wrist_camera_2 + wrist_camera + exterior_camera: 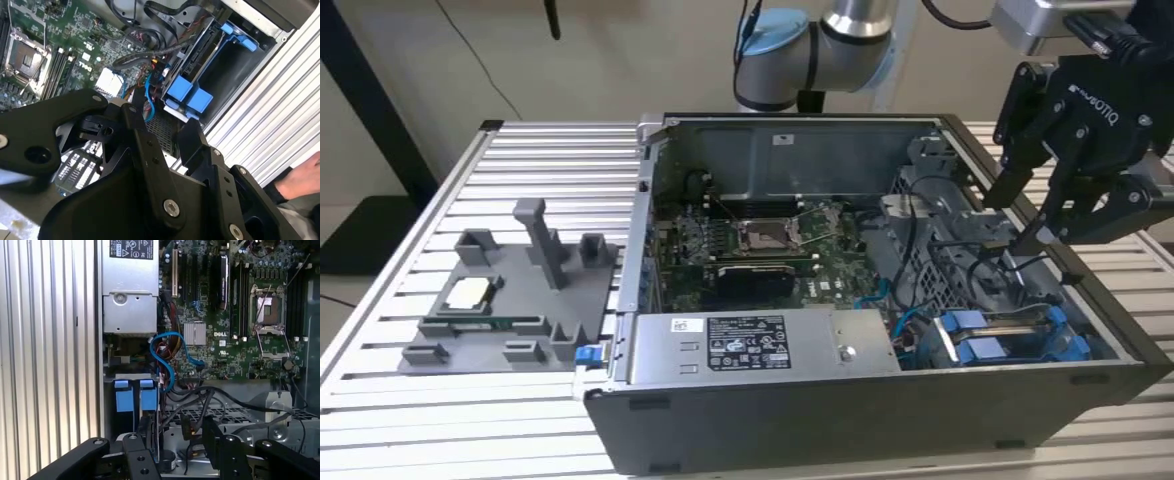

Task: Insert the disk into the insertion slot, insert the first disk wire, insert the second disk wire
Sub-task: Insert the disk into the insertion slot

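Gripper [177, 440], matte black and angular, hangs with fingers apart over tangled black cables [225, 397] beside the perforated grey cage [215, 415]. Disk [987, 345], silver between glossy blue rails, sits in the insertion slot [217, 67] at a corner of the case [854, 420], close against its steel wall. Ribbed metal table [547, 160] lies open around it.

The slatted aluminium table [534, 150] has a ribbed silver top, evenly lit, with soft highlights along its ridges. Behind the table stands a plain cream wall [627, 50] with a thin dark cable [470, 55] hanging down it. Beside the table, at the exterior view's left, a black post [374, 110] rises from a dark base [367, 235] on a pale floor [336, 300].
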Robot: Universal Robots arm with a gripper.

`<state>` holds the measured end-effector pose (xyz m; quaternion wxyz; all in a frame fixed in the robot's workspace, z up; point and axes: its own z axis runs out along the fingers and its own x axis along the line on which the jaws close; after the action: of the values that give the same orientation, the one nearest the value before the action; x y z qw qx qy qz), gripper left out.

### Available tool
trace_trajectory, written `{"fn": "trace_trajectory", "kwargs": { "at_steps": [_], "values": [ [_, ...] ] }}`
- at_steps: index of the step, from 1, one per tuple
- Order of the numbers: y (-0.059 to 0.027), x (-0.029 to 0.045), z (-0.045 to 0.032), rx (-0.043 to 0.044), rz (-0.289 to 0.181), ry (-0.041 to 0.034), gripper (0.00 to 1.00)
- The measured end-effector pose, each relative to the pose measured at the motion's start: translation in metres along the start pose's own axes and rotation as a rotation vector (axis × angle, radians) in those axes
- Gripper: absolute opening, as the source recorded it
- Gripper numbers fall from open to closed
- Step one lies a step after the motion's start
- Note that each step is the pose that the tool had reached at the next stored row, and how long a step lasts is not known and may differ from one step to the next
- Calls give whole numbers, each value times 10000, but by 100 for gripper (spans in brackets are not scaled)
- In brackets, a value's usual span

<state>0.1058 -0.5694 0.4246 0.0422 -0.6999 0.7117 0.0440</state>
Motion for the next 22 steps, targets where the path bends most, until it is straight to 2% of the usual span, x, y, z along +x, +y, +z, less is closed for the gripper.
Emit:
{"fn": "trace_trajectory", "kwargs": {
  "at_steps": [5,7,15,22],
  "values": [
    [-1,1,9,0,-1,-9,54],
    [-2,3,26,8,-3,-38,54],
    [-1,11,89,80,-12,-326,54],
    [-2,11,90,81,-12,-326,54]
  ]
}}
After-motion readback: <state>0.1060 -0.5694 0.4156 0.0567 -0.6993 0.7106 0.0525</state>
